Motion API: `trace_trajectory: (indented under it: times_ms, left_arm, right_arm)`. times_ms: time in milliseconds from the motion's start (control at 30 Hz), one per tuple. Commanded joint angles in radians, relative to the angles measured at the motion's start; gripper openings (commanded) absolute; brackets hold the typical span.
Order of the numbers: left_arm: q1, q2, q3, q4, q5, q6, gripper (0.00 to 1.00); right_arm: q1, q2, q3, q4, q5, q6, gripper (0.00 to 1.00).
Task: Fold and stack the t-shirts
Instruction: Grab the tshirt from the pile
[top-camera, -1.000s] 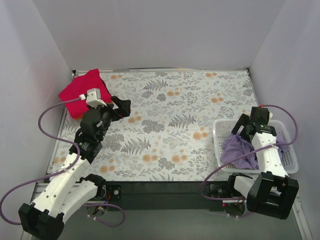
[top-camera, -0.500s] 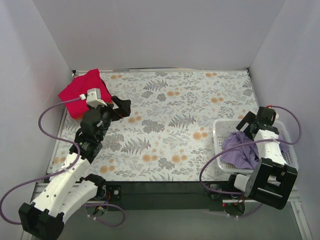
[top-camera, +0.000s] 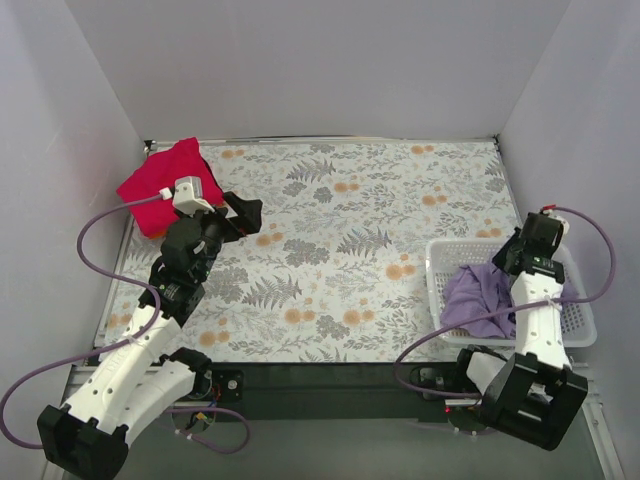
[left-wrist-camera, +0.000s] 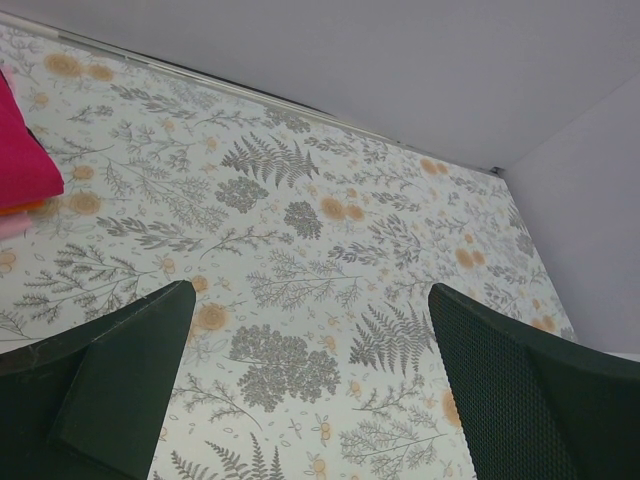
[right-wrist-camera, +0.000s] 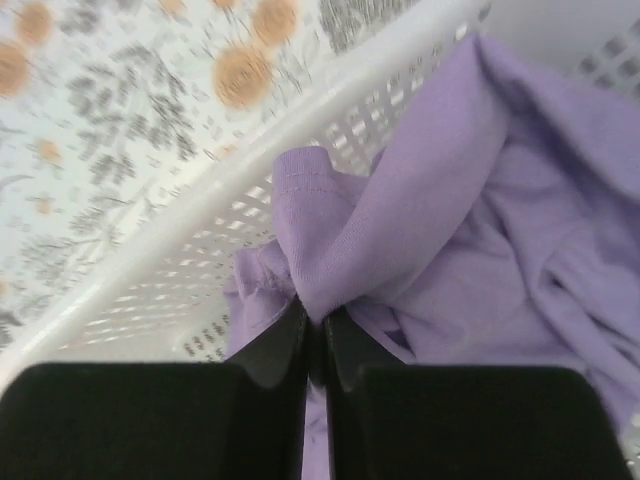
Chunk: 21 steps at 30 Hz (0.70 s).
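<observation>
**Lavender t-shirt**: crumpled in a loose heap inside the white mesh basket, at the right near side of the table.

**Red t-shirt**: a compact bundle in the far left corner of the table, close to the left wall. It is well apart from the basket.

**Right hand**: fingers pressed together, pinching a raised fold of the lavender t-shirt just inside the basket's wall.

**Left hand**: spread wide and holding nothing, poised over the table just beside the red t-shirt.

**Hazards, judged:**
- The pinch takes only a thin ridge of cloth, so the fold may slide out under the weight of the hanging shirt.
- Trailing cloth may catch on the mesh or rim. The basket looks light and could be dragged or tipped with it.
- A shirt drawn out by one arbitrary fold is likely to arrive bunched, with the sleeves and hem hard to find for spreading.
- The right arm's cable loops near the basket's near side and could catch on it during a wide swing.

**Edges and room:**
- The basket sits close to the right wall and the near edge, which leaves little margin on those sides.
- Walls close off the left, far and right sides.
- The broad floral middle of the table, between the two shirts, is the open ground for laying out and folding
</observation>
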Motion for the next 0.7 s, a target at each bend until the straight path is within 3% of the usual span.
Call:
trace_trajectory:
  times_ms: [0, 367, 467, 667]
  left_arm:
    - [-0.004, 0.002, 0.003, 0.003, 0.014, 0.012, 0.97]
    - [-0.004, 0.016, 0.01, 0.002, 0.019, 0.015, 0.97]
    - [-0.004, 0.021, 0.014, -0.002, 0.01, 0.019, 0.97]
    - [-0.004, 0.019, 0.015, -0.006, -0.007, 0.024, 0.97]
  right_arm:
    - [0.005, -0.117, 0.196, -0.053, -0.011, -0.027, 0.01]
    - [0.138, 0.0, 0.85, -0.187, -0.081, -0.004, 0.01]
    - [0.268, 0.098, 1.004, -0.214, -0.07, -0.004, 0.01]
    - [0.684, 0.356, 1.358, -0.228, 0.088, -0.099, 0.01]
